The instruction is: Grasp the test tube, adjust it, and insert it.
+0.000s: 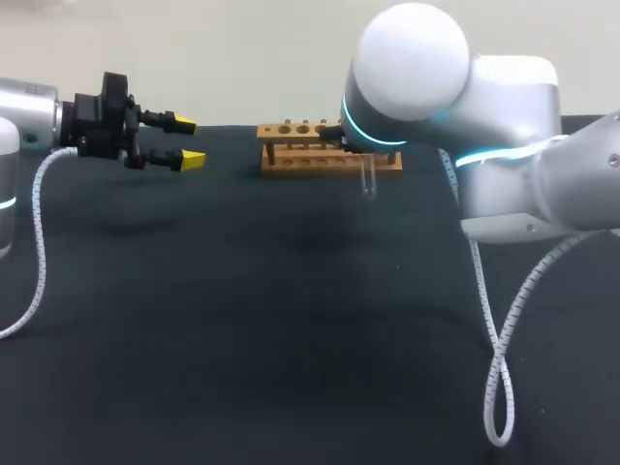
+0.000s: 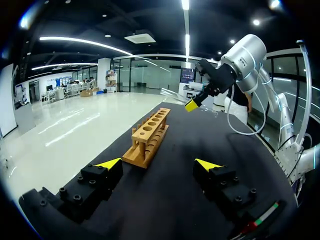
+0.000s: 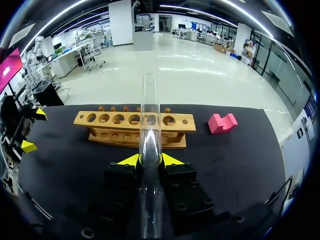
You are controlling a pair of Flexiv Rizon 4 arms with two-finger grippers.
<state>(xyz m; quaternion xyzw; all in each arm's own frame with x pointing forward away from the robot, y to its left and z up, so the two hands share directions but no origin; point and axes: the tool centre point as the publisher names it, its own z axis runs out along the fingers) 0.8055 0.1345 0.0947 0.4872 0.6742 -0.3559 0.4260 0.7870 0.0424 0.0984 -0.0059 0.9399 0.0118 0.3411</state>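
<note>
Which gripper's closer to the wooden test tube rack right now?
Right. The right gripper, shut on the test tube, sits close by the wooden rack, facing its long side. The left gripper is open, well off one end of the rack.

The test tube (image 3: pixel 150 100) hangs just before the rack (image 3: pixel 105 120), apparently apart.

My left arm (image 1: pixel 24 111) comes in at the upper left of the frame, with the left gripper (image 1: pixel 184 142) held level and its fingers spread apart. My right arm (image 1: pixel 504 145) fills the upper right, and the right gripper (image 3: pixel 150 160) pinches the test tube (image 3: pixel 149 100) from both sides.
</note>
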